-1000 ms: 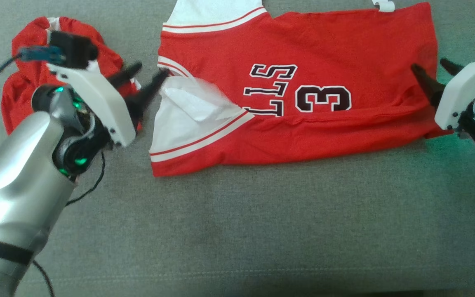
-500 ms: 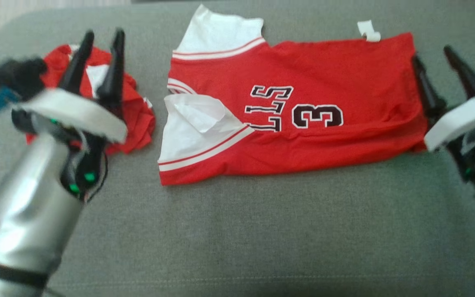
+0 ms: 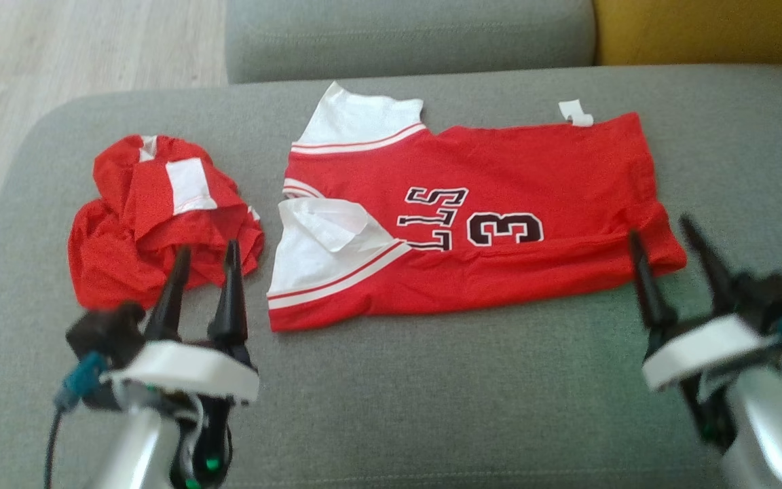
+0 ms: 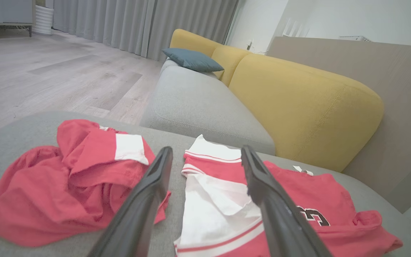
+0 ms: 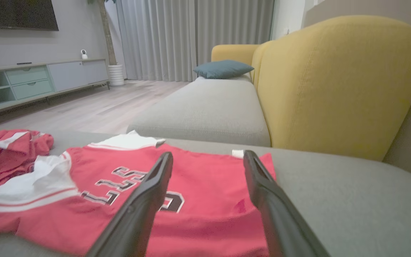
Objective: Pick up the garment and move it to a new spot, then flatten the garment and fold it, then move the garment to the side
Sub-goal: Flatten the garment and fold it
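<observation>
On grey sofa (image 3: 432, 394), red jersey (image 3: 486, 224) laid flat, white sleeves, left tool (image 3: 206, 248) released, right tool (image 3: 658, 227) released

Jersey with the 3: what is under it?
The grey sofa cushion shows all around the jersey, lying flat on it. Anything between cloth and cushion is covered, unseen.

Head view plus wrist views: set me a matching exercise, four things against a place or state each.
Things:
1. jersey
2. crumpled garment
3. right gripper
4. blue cushion

Places or states:
A. bunched in a heap, left of the flat one
B. open, holding nothing, by the jersey's right end
C. on the far grey seat
D. laid flat, number 3 showing

Pairs: 1-D, 2-A, 3-B, 4-C
</observation>
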Robot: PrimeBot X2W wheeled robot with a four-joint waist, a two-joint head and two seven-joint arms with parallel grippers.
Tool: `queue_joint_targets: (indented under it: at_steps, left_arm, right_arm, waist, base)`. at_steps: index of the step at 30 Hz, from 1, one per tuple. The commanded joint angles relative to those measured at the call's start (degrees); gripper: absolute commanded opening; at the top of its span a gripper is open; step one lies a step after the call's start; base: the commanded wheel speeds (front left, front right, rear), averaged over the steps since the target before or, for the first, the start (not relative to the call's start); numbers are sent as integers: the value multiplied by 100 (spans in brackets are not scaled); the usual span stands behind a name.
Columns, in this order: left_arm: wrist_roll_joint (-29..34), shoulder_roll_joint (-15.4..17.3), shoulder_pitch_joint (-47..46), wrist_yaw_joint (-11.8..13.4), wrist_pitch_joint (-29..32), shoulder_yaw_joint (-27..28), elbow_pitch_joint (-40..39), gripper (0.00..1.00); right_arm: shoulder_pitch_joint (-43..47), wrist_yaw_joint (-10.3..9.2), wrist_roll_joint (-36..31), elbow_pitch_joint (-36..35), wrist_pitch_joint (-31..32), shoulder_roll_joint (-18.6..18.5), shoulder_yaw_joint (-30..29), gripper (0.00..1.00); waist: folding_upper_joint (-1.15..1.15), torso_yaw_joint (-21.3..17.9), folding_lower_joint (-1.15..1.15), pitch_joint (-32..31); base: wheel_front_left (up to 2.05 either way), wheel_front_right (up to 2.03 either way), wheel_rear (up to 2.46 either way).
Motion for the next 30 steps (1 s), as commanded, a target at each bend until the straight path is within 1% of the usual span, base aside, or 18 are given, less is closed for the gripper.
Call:
queue_joint_targets:
  at_steps: [1, 3, 7, 9, 12, 16, 20, 24, 26, 30]
  left_arm:
    - [145, -31, -181, -64, -28, 269, -158, 100]
    - [439, -104, -7, -144, -28, 298, -67, 100]
    - [682, -333, 125, -292, -29, 490, 131, 100]
    - [738, -365, 120, -342, -29, 490, 214, 100]
    - [882, -422, 27, -417, -29, 444, 572, 100]
    - [1096, -436, -284, -367, 43, 280, 1219, 100]
    - [1250, -407, -664, -176, 334, 215, 1880, 100]
    - [1335, -348, -997, -55, 585, 185, 2440, 100]
    - [1350, -325, -1138, -42, 667, 170, 2662, 100]
    - [1360, -301, -1350, -106, 856, 93, 3042, 100]
  right_arm:
    - [-56, -4, -101, -274, -52, 29, -31, 100]
    - [139, -4, -250, -405, -52, 160, -128, 100]
    - [295, -4, -430, -549, -53, 337, -259, 100]
    - [301, -4, -458, -580, -53, 358, -267, 100]
    - [261, -4, -497, -666, -44, 378, -282, 100]
    - [178, -4, -512, -773, -3, 390, -307, 100]
    - [104, -4, -543, -869, 40, 405, -317, 100]
    - [51, -4, -538, -928, 70, 425, -381, 100]
    - [29, -4, -550, -951, 74, 420, -411, 100]
    - [-13, -4, -579, -974, 89, 418, -482, 100]
  waist:
    - [0, -29, 0, -58]
    - [0, -46, 0, -72]
    - [0, -85, 0, -30]
    - [0, -94, 0, -10]
    - [0, -142, 0, 70]
    - [0, -213, 0, 235]
    - [0, -302, 0, 421]
    - [0, -377, 0, 592]
    - [0, -404, 0, 669]
    - [0, -435, 0, 777]
  base:
    - [0, 0, 0]
    - [0, 0, 0]
    - [0, 0, 0]
    - [0, 0, 0]
    - [0, 0, 0]
    - [0, 0, 0]
    - [0, 0, 0]
    - [0, 0, 0]
    - [0, 0, 0]
    - [0, 0, 0]
